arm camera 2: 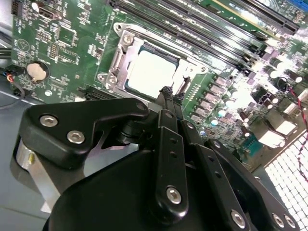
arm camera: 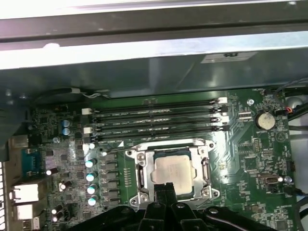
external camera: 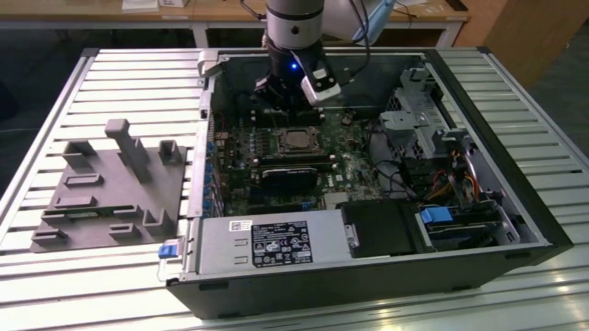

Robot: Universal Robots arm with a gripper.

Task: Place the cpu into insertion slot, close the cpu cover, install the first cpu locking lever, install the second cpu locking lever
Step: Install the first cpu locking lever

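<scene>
Just beside the cover (arm camera: 139, 166), the gripper (arm camera: 166, 188) hangs with fingers pressed together, pinching nothing visible; the cpu (arm camera: 172, 171) lies in the slot (arm camera: 149, 169) with the cover down around it; a sideways slip of the tips could scrape the cpu's top or gouge the board (arm camera: 255, 159); too hard a push might bend the cover.

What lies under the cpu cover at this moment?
The cpu shows through the square cutout of the cover, its pale top bare. The slot beneath the cpu is hidden by it, and the claw covers one edge of the cover.
</scene>
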